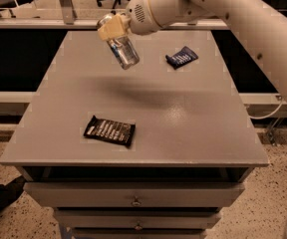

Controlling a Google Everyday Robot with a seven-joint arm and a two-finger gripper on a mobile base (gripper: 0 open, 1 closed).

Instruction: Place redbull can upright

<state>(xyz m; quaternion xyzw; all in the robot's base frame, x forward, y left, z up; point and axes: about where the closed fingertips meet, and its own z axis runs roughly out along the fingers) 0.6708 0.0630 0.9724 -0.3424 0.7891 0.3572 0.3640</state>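
The redbull can is a slim silver can with blue patches. It hangs tilted in the air above the far left part of the grey table, its lower end pointing down and to the right. My gripper is shut on the can's upper end, with its tan fingers around it. The white arm reaches in from the upper right. A shadow of the can and arm lies on the table below.
A flat black snack wrapper lies near the table's front left. A blue snack wrapper lies at the far right. Drawers sit under the table top. A rail and chair legs stand behind the table.
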